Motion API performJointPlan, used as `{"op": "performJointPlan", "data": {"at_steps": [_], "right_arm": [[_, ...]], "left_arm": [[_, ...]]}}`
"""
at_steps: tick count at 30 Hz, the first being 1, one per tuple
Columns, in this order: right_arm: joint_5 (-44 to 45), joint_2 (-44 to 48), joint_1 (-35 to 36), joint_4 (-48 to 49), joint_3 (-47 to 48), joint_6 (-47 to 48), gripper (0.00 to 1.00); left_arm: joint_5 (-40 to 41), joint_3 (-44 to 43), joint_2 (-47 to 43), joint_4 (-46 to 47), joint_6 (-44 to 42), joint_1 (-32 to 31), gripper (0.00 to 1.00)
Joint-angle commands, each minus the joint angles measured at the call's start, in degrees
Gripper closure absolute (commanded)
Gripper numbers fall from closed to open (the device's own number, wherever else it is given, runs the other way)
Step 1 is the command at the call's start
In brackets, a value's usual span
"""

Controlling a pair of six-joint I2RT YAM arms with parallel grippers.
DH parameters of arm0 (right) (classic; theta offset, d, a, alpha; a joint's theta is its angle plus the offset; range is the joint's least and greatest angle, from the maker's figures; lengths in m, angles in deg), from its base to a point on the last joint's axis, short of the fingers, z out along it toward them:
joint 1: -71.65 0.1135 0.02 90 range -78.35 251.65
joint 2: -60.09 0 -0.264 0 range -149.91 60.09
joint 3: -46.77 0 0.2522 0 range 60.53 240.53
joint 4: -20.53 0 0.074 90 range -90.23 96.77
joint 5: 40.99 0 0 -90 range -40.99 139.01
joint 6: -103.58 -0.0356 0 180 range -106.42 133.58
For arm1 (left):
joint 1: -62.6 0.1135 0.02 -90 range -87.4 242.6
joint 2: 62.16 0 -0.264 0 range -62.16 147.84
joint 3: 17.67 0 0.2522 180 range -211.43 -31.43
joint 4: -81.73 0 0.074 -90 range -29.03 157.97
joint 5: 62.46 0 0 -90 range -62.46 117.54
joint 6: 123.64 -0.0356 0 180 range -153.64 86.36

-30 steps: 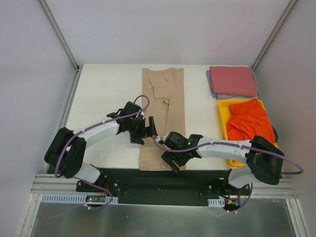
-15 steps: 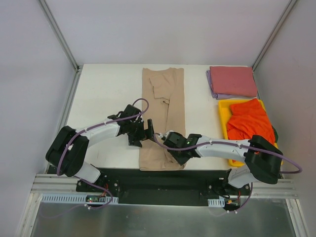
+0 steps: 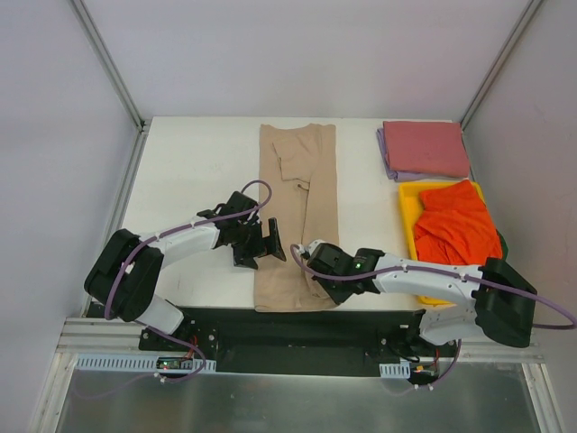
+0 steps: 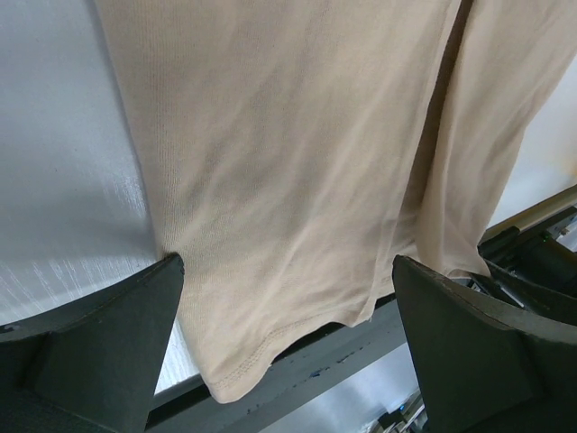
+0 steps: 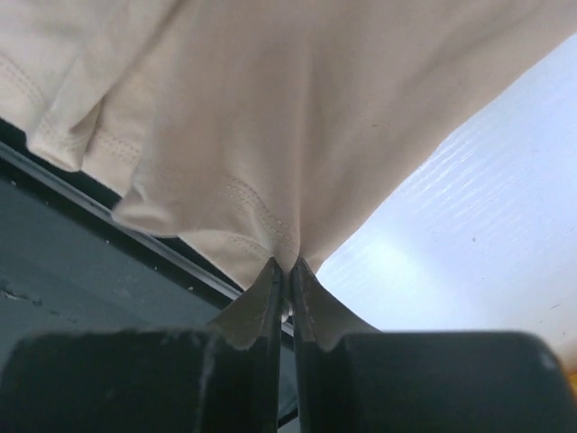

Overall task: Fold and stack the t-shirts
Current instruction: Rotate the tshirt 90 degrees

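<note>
The task looks roughly half done. Far ahead of the right hand [image 5: 290,266] and off to its right, a pink-red t-shirt [image 3: 425,147] lies folded flat on a folded lavender t-shirt [image 3: 385,153], so two shirts are already stacked. The orange-red t-shirt [image 3: 455,225] sits crumpled in the yellow tray [image 3: 407,212], to the right of that hand and not yet folded. The tan t-shirt [image 3: 297,207] is the one being worked on. It lies on the desk [image 3: 198,171] folded lengthwise into a long narrow strip that runs away from both hands, with a sleeve tucked in near the far end and a seam line down its length. Its near hem droops over the desk's near edge. The right hand is clenched on the right corner of that hem, and the cloth bunches into a peak just above its fingertips. The left hand [image 4: 287,271] is spread wide and holds nothing, its two fingers reaching across the strip's left near part. By my judgement, the crosswise folds and the stacking remain.
</note>
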Motion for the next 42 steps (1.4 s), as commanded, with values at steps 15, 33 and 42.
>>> {"op": "performJointPlan", "data": {"at_steps": [15, 33, 42], "right_arm": [[-2.52, 6.25, 5.81, -0.86, 0.04, -3.0, 0.13], [-10.77, 16.27, -9.04, 1.79, -8.28, -27.58, 0.04], [-17.89, 19.18, -10.45, 11.1, -17.88, -39.73, 0.11]], "left_arm": [[-1.37, -0.29, -1.47, -1.6, -0.09, -0.36, 0.01], [-0.23, 9.1, -21.23, -16.27, 1.65, -0.53, 0.01], [-6.03, 16.41, -25.29, -14.7, 4.56, -3.42, 0.09]]}}
